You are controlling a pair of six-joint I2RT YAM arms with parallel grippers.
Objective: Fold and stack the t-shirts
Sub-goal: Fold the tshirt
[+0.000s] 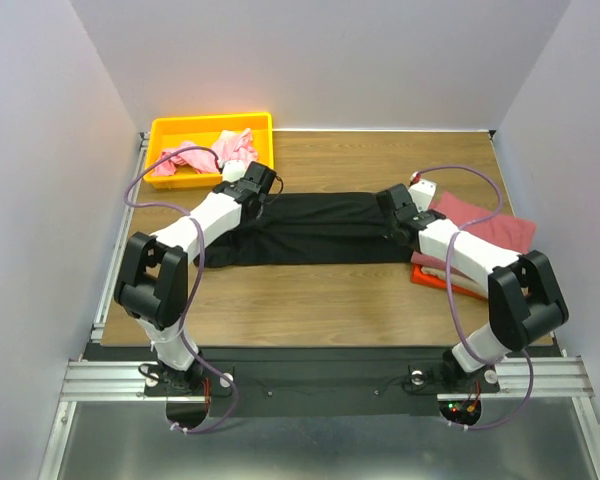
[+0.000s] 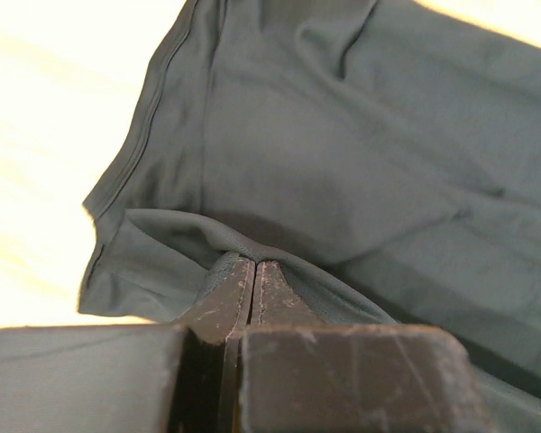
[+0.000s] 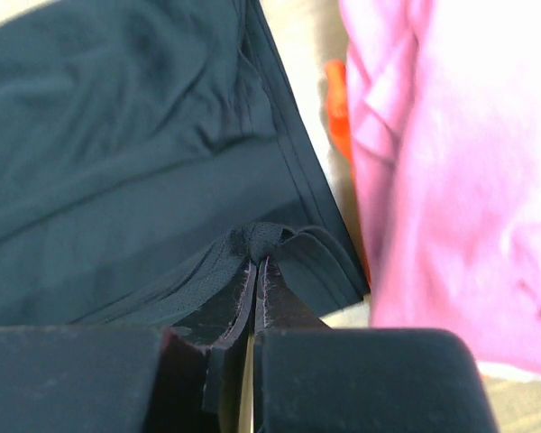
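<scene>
The black t-shirt [image 1: 310,228] lies stretched in a long band across the middle of the table. My left gripper [image 1: 263,190] is at its left end, shut on a raised fold of the black cloth [image 2: 343,153], with the fingertips [image 2: 254,263] pressed together. At the right end my right gripper [image 1: 393,205] is shut on the bunched hem of the black t-shirt [image 3: 117,135], pinched at the tips [image 3: 258,260]. A folded rose-red t-shirt [image 1: 485,225] rests on an orange one [image 1: 430,275] at the right. A light pink t-shirt [image 1: 230,148] lies crumpled in the bin.
The yellow plastic bin [image 1: 210,122] stands at the back left corner. The rose-red shirt [image 3: 451,180] and an orange edge [image 3: 338,108] lie just right of my right fingers. White walls close in the table on three sides.
</scene>
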